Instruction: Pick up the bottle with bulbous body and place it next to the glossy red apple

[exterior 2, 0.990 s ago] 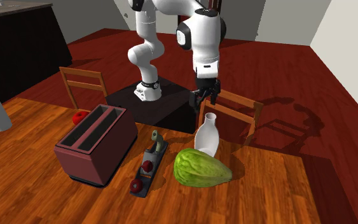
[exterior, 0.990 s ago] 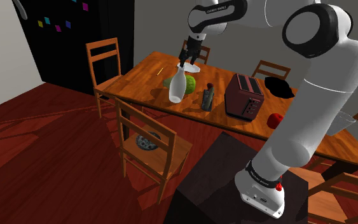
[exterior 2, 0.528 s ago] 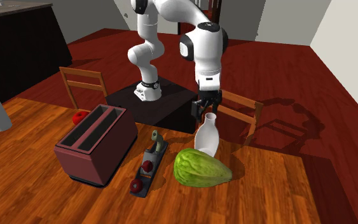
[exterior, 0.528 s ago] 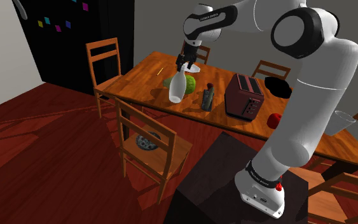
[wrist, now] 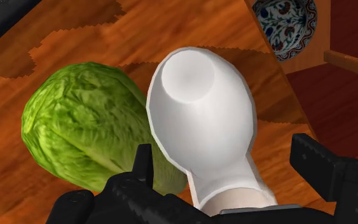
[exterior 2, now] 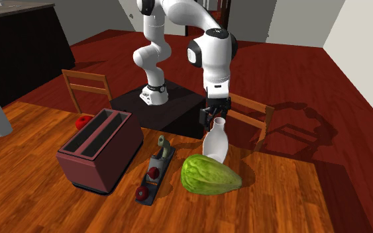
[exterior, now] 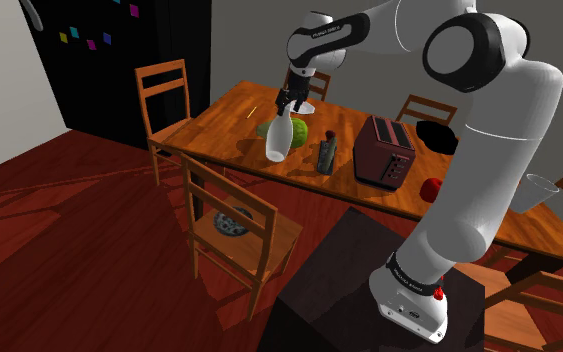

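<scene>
Standing upright on the tabletop (exterior 2: 277,198), the white bottle (exterior 2: 215,142) with the bulbous body has its long axis vertical. Its neck points straight up into the gripper (exterior 2: 216,116), which hangs directly above it and points down along that same axis. In the wrist view the two black fingers (wrist: 143,168) stand apart on either side of the narrow neck, one close to the white surface and the other clear of it, so the gripper is spread and grasps nothing. A green lettuce head (exterior 2: 210,174) sits just beside the bottle's swollen base; whether they touch I cannot tell. By my judgement the coming move needs only a squeeze across the neck, then a straight lift. The red apple (exterior: 432,189) lies well apart, beyond a dark tool (exterior: 327,153) and the maroon toaster (exterior: 383,150), toward the shoulder view's right
</scene>
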You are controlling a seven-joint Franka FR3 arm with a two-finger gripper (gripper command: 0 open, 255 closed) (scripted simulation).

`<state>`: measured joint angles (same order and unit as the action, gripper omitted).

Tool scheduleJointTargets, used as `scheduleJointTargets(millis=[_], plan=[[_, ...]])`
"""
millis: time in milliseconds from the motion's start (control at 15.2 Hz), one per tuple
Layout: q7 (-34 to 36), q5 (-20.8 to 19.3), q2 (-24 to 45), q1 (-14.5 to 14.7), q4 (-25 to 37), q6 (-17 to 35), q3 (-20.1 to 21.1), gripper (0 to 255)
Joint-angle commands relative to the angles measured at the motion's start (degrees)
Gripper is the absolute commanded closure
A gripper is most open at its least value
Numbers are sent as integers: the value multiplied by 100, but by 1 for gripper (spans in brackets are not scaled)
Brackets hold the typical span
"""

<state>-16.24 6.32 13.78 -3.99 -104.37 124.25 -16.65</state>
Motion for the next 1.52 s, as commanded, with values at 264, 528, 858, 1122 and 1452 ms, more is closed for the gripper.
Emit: scheduleJointTargets(millis=[264, 528, 858, 1122, 1452], plan=[[0, 0, -1, 0, -2, 1, 0, 255], [0, 0, 0, 0, 0, 0, 0, 255], [27, -35, -74, 5, 137, -207, -10, 255], [58, -75, -157, 10, 341, -489, -21, 255], [90, -113, -233, 11, 629, -849, -32, 255]])
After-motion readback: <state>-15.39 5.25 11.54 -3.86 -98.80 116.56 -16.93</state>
